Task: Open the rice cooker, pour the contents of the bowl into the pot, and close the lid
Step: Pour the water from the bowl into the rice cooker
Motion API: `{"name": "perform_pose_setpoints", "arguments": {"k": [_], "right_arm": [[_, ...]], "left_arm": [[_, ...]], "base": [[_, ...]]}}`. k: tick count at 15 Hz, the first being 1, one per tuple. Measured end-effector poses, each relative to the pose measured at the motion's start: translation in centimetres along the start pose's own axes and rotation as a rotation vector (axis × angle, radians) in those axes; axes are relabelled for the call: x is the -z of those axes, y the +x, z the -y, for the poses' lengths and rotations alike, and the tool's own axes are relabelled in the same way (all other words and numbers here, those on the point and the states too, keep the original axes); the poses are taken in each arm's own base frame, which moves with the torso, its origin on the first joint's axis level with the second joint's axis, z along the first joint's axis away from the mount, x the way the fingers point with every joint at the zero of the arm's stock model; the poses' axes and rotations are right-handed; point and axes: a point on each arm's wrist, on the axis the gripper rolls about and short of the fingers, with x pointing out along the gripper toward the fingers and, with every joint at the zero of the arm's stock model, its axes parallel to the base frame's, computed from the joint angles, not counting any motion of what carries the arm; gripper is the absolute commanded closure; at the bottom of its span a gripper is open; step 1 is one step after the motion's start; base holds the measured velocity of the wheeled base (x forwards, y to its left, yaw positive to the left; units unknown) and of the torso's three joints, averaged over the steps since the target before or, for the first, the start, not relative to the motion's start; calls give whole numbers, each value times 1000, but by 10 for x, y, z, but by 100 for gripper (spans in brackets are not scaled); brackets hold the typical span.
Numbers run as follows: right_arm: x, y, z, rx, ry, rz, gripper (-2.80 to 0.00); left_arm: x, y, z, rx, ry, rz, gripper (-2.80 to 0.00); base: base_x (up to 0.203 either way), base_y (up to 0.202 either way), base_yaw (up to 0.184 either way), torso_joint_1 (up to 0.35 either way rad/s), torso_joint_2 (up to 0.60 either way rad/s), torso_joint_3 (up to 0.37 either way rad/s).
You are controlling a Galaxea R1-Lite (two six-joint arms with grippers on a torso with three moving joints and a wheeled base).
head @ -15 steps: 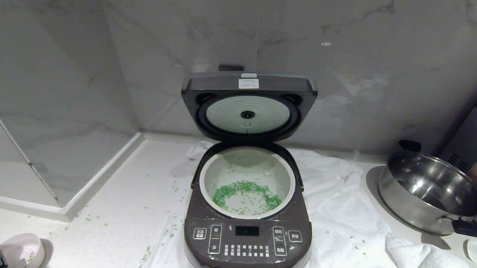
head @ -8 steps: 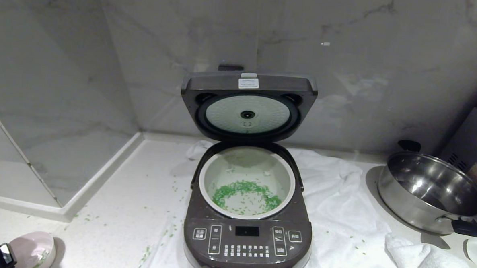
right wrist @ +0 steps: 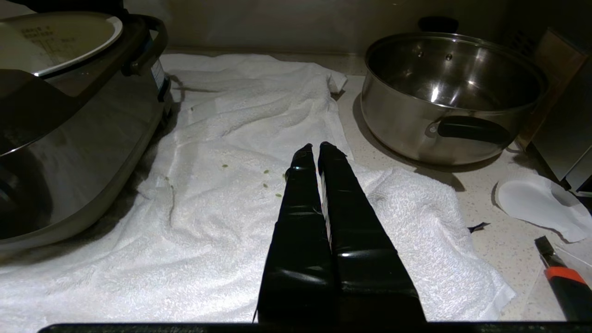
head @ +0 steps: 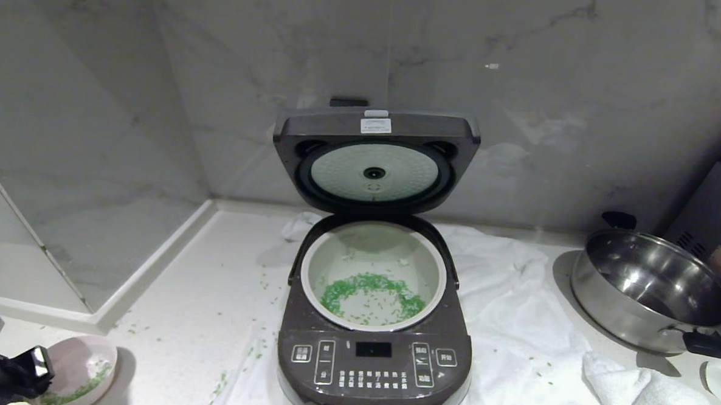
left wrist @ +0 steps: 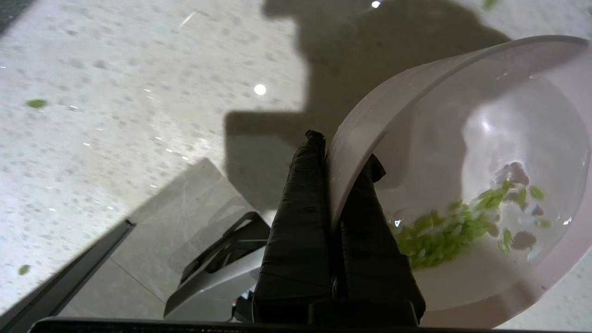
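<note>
A pale speckled desk (head: 191,317) set against a grey marbled wall carries the scene, described from near edge to far. Nearest, at the left edge, the left tool (left wrist: 340,152) is clenched on the rim of the bowl (head: 79,367), one finger inside the wall and one outside; the bowl sits low by the desk and well apart from the rice cooker (head: 373,361). A small share of the contents (left wrist: 444,231) clings wet to the bowl's lower wall. The right tool (right wrist: 317,150) hangs parked with its fingers pressed together over a white towel (right wrist: 240,175), grasping nothing. Midway stands the cooker, its pot (head: 309,267) already holding a ring of green bits; a steel pan (head: 648,294) lies well to the right. Farthest, the lid (head: 376,127) stands upright on its hinge. The step in hand appears to be carrying the bowl to the cooker before pouring: it is best kept level, brought over the pot, and only then tipped, leaving the lid to be swung down.
</note>
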Motion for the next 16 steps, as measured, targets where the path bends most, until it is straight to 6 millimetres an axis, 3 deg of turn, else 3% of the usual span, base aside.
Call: {"name": "perform_pose_setpoints", "arguments": {"k": [12,16], "right_arm": [[0,0,0,0,-1,-7,0],[-5,0,0,-4,4,-3,0]], "left_arm": [[38,-28,81,138,91,-77,0],[42,-34,99,176,110,-71,0]], "base": [[0,0,0,0,0,0],[0,0,0,0,0,0]]}}
